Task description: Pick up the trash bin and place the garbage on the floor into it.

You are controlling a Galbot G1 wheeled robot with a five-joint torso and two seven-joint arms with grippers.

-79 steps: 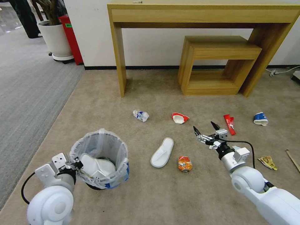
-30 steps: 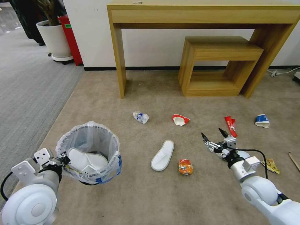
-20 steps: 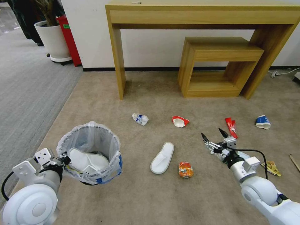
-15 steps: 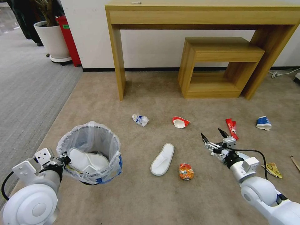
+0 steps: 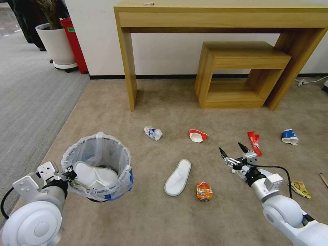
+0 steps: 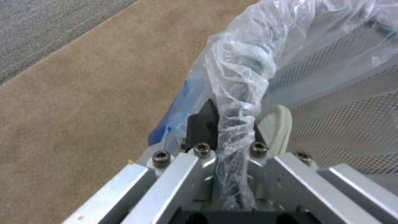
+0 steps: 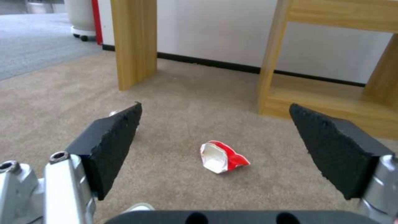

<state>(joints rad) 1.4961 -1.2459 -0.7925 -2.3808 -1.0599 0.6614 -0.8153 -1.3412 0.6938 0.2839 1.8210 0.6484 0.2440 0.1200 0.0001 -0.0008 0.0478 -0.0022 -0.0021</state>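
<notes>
The trash bin [image 5: 99, 160], lined with a crinkly white bag, hangs at the lower left above the beige floor [image 5: 160, 102], with a white slipper [image 5: 92, 175] inside it. My left gripper [image 5: 70, 173] is shut on its rim; the left wrist view shows the fingers [image 6: 201, 124] pinching the bag-wrapped rim [image 6: 236, 93]. My right gripper [image 5: 233, 152] hovers open over the carpet. Straight ahead of its open pads [image 7: 112, 140] lies a crushed red-white cup [image 7: 222, 157] [image 5: 197, 135]. Other garbage: a white slipper [image 5: 177, 172], an orange wrapper [image 5: 204, 190], a red wrapper [image 5: 254, 142].
More litter lies around: a blue-white crumpled piece [image 5: 153, 132], a blue-white cup [image 5: 289, 136], a yellow wrapper [image 5: 301, 189], a wooden stick [image 5: 324, 179]. A tall wooden table [image 5: 218, 17] and a low bench [image 5: 239, 73] stand against the wall. Grey ribbed carpet [image 5: 30, 95] lies to the left.
Since the oldest frame the left arm has carried the bin leftward; it has held still for the last second. The whole picture has drifted, so the camera moved. The right gripper stays open.
</notes>
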